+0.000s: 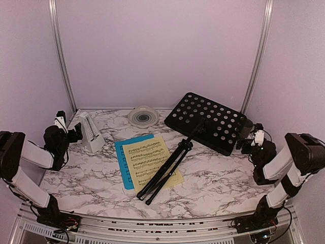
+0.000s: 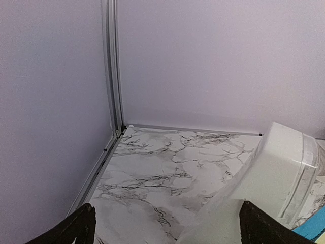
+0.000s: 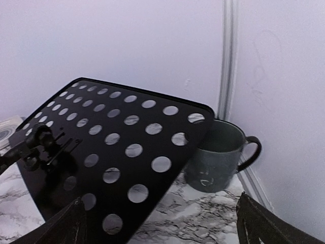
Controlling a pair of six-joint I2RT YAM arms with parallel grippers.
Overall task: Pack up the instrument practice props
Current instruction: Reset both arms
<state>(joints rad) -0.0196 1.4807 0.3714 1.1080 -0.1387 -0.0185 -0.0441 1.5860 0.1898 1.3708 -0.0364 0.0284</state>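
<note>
Both arms sit back at the sides. The left gripper (image 2: 168, 227) is spread wide and empty, with the white pyramid metronome (image 1: 90, 133) standing upright just ahead of its right finger. The right gripper (image 3: 160, 218) gapes too, holding nothing, facing the tilted perforated plate of the black music stand (image 1: 208, 122). The stand's folded legs lie across the yellow sheet (image 1: 147, 152), which overlaps the blue sheet (image 1: 121, 152) mid-table. A dark mug (image 3: 216, 155) stands behind the plate's far corner. At the back sits a round pale thing (image 1: 143, 116), perhaps a dish.
</note>
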